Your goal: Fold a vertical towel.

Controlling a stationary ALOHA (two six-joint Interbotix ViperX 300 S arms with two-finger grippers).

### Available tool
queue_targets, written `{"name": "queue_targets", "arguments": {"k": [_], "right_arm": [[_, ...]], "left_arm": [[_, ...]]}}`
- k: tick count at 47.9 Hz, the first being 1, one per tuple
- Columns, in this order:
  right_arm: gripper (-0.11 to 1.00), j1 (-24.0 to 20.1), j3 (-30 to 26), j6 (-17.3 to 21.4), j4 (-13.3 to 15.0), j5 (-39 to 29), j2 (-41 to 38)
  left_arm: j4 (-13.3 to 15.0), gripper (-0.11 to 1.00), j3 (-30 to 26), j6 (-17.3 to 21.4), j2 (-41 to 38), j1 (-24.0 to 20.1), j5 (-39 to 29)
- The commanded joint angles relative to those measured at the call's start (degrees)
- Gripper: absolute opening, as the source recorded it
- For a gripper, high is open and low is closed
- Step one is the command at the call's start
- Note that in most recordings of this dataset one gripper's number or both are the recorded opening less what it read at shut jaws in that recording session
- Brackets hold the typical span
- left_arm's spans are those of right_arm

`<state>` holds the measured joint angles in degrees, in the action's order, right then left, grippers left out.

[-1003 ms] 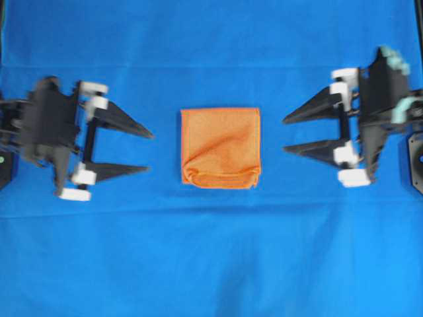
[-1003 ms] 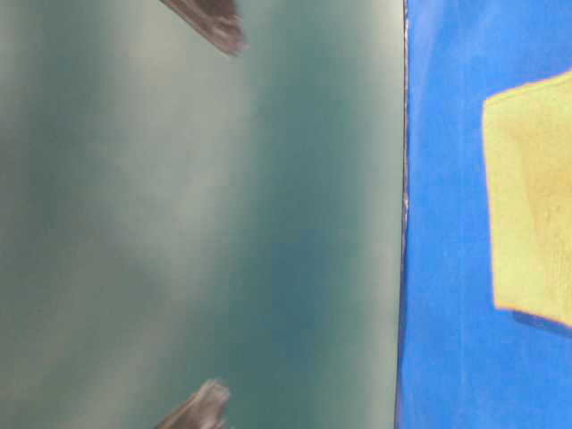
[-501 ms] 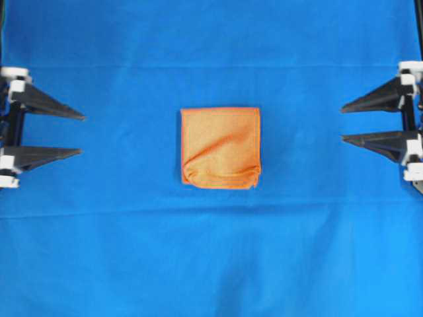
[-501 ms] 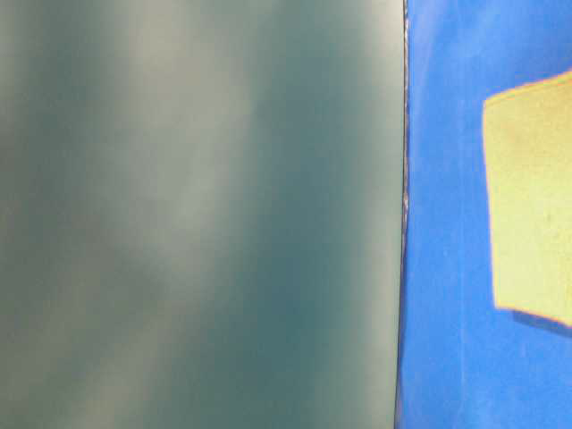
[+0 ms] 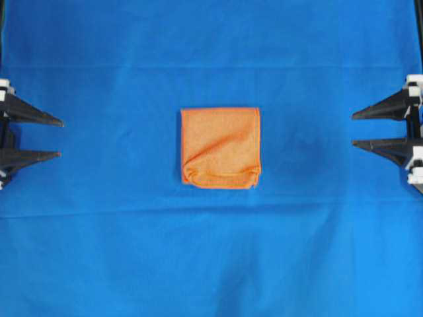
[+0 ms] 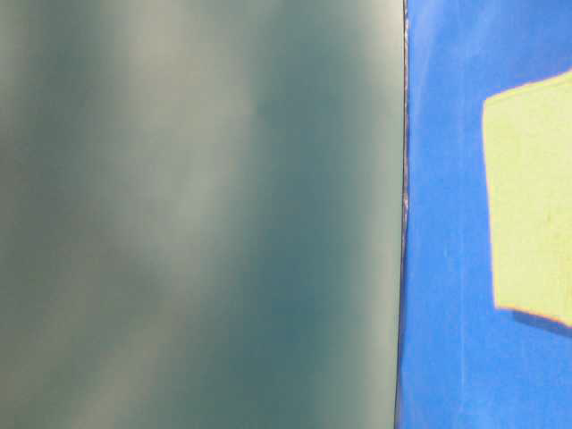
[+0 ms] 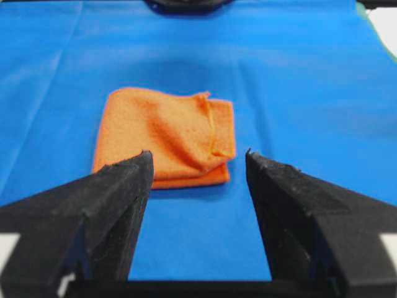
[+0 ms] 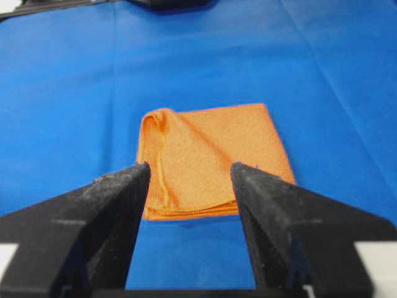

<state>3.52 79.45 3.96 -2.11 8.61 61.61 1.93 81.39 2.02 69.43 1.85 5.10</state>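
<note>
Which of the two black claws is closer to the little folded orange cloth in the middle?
Right, though only slightly. The right gripper sits open at the right edge; the left gripper sits open at the left edge. Neither touches the small orange microfibre towel between them.

I can read no text, label, brand, number or sign in any of my views.
</note>
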Motion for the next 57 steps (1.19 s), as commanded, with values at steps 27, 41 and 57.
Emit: {"name": "queue_targets", "arguments": {"k": [27, 41, 57], "right_arm": [[0.60, 0.3, -0.8, 0.0, 0.1, 0.5, -0.5], [0.60, 0.3, -0.8, 0.0, 0.1, 0.4, -0.4], [0.60, 0.3, -0.8, 0.0, 0.2, -0.4, -0.4]], "left_arm": [[0.0, 0.52, -0.8, -0.1, -0.2, -0.2, 0.4], [0.0, 0.52, -0.8, -0.1, -0.1, -0.3, 0.3], [-0.1, 0.52, -1.0, -0.1, 0.4, -0.2, -0.3]]}}
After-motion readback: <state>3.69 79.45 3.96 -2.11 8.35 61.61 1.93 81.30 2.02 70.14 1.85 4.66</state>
